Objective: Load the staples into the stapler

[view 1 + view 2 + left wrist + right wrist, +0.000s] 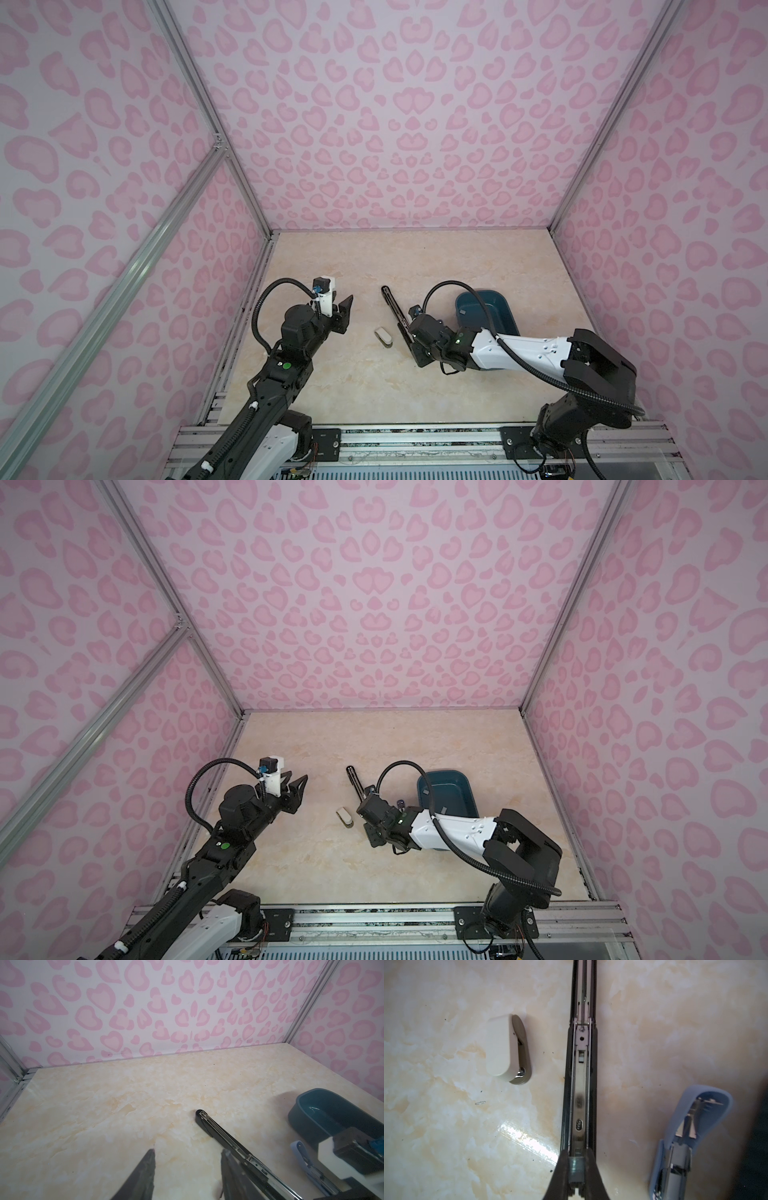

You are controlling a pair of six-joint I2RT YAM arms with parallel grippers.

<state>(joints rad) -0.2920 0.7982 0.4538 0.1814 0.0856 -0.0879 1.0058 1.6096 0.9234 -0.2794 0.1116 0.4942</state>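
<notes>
A long black stapler (392, 305) (355, 781) lies opened flat on the table, its metal magazine channel (580, 1088) facing up. My right gripper (576, 1153) (417, 359) is shut on a short grey strip of staples (576, 1172), held right over the near end of that channel. The strip shows only in the right wrist view. My left gripper (188, 1151) (347, 303) hovers open and empty to the left of the stapler (220, 1132), apart from it.
A small white stapler (382, 335) (506, 1051) lies just left of the black one. A pale blue stapler (685, 1147) (305, 1157) lies open on its right. A teal bin (509, 307) (299, 1101) stands behind my right arm. Pink-patterned walls enclose the table.
</notes>
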